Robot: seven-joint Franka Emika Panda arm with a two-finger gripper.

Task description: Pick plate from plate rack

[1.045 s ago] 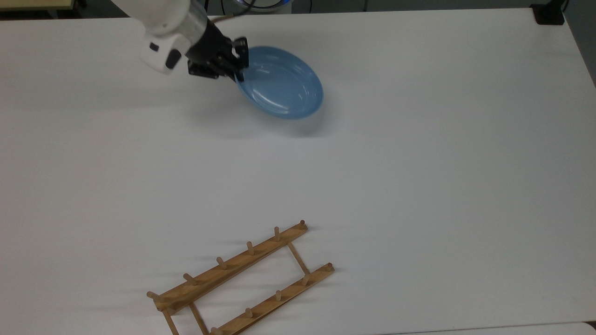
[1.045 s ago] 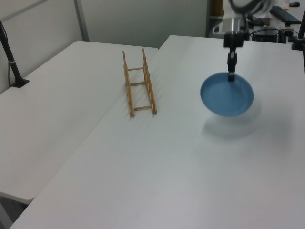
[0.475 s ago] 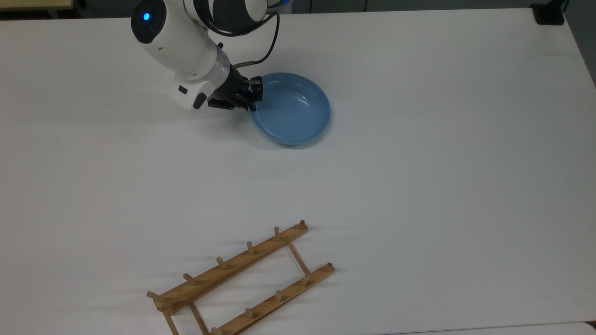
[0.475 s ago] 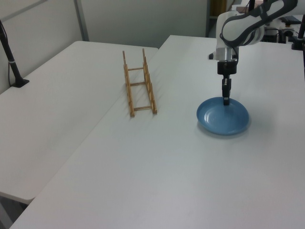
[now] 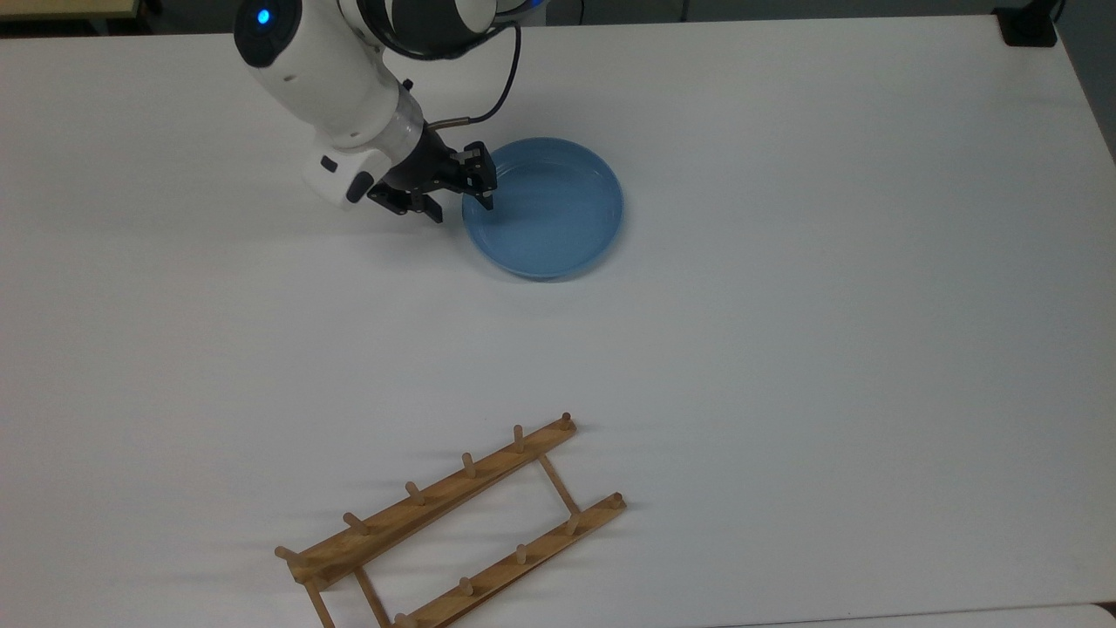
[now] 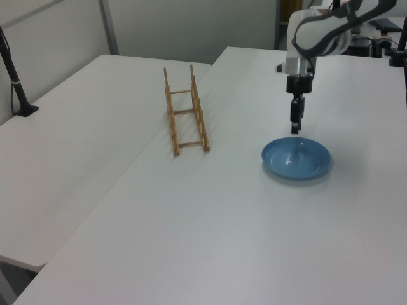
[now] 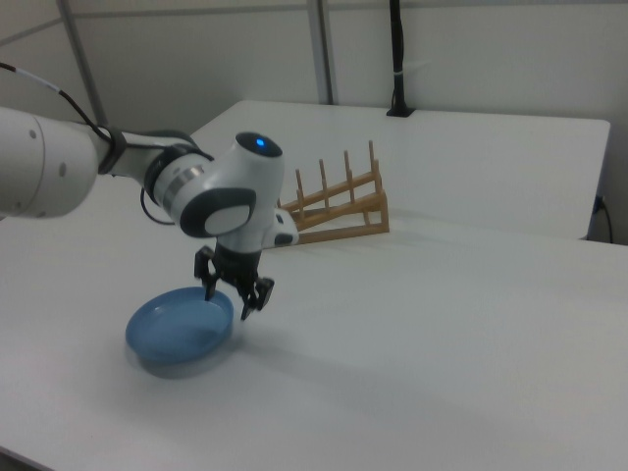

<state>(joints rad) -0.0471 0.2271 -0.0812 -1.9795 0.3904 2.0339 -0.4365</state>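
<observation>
The blue plate point(image 5: 549, 209) lies flat on the white table, at the top view's upper middle; I also see the plate point(image 6: 296, 158) in the left view and the plate point(image 7: 177, 329) in the right view. My gripper point(image 5: 459, 208) hangs just above its rim on the top view's left side, open, with one finger over the inside and one outside; nothing is held. The gripper point(image 7: 228, 299) shows its spread fingers in the right view, and the gripper point(image 6: 295, 127) points down at a slight tilt. The wooden plate rack point(image 5: 453, 523) stands bare, far from the plate, near the top view's lower edge.
A second white table point(image 6: 70, 146) adjoins at the left view's left, with a black post point(image 6: 13, 70) on it. A black object point(image 5: 1029, 26) sits at the top view's upper right corner. The rack point(image 6: 186, 114) lies beside the seam between the tables.
The plate, held tilted in the air a second ago, came down flat onto the table. My gripper has opened, let go of the rim and risen slightly.
</observation>
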